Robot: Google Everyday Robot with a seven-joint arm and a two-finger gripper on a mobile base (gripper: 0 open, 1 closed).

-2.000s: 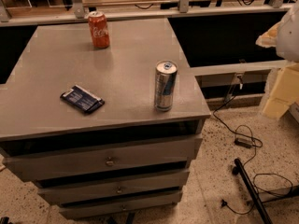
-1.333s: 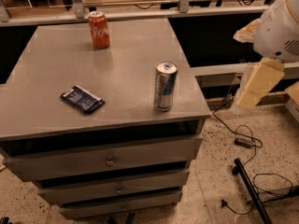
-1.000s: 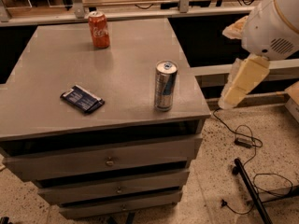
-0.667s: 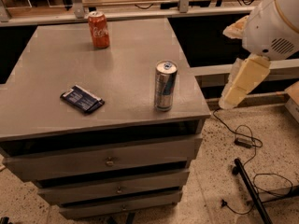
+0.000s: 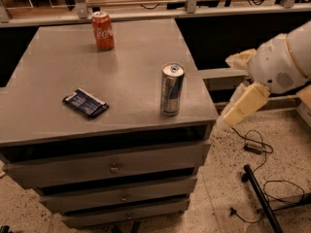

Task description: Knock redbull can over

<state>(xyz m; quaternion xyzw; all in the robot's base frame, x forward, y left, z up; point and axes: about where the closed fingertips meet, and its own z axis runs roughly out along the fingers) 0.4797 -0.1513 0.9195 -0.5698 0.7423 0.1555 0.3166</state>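
Note:
The redbull can [image 5: 172, 89] is a tall slim silver and blue can with a silver top. It stands upright near the front right corner of the grey cabinet top [image 5: 131, 67]. My gripper [image 5: 241, 107] is a cream-coloured part hanging from the white arm [image 5: 282, 62] at the right. It is off the cabinet, to the right of its front right corner and a little lower than the can's top. It does not touch the can.
An orange-red Coca-Cola can [image 5: 103, 30] stands at the back of the top. A flat dark blue packet [image 5: 85, 103] lies front left. Drawers [image 5: 114, 166] are below. Black cables [image 5: 257, 149] and a black bar [image 5: 262, 198] lie on the speckled floor at right.
My arm and gripper have come in from the right edge and moved left and down toward the cabinet's front right corner. The cans and packet have not moved.

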